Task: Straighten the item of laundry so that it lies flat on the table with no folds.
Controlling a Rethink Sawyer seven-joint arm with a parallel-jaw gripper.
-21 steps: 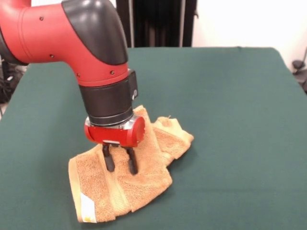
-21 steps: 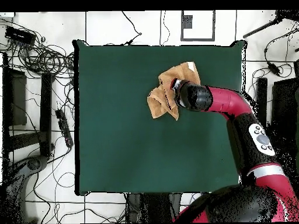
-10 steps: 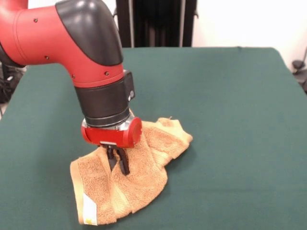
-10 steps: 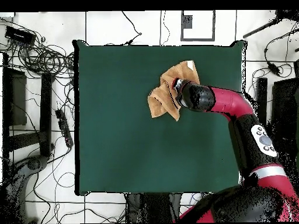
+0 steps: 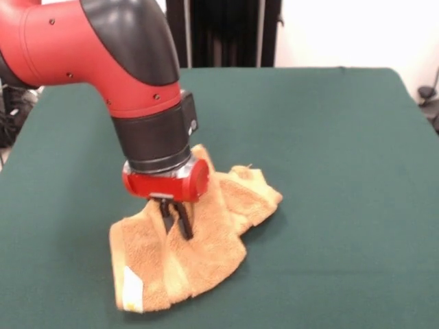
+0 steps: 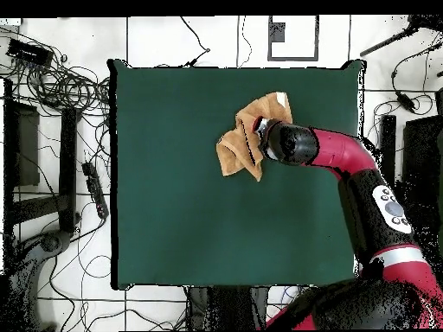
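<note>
Orange-tan terry cloth is lying bunched on the green table (image 5: 329, 137), and the towel (image 5: 206, 253) is far from flat. In the front view it is sitting near the table's close edge, left of centre, with its label end (image 5: 130, 296) spread toward the camera and the other end rumpled into a thick roll (image 5: 250, 195) on the right. Layers are overlapping through the middle, and a raised ridge is running between the two ends. The gripper (image 5: 177, 223) is standing down in that middle part, its fingers drawn close together and pinching a fold of the cloth between them. From overhead, the towel (image 6: 238, 151) is showing as an irregular, creased shape in the upper middle of the table (image 6: 173, 216), with the arm reaching over its right side. Judging by this, the work is only beginning: a grasp is being made, but no corner is pulled out yet, and the folded layers, the rolled end and the ridge are all waiting to be opened and smoothed before the cloth can lie as a plain rectangle.
</note>
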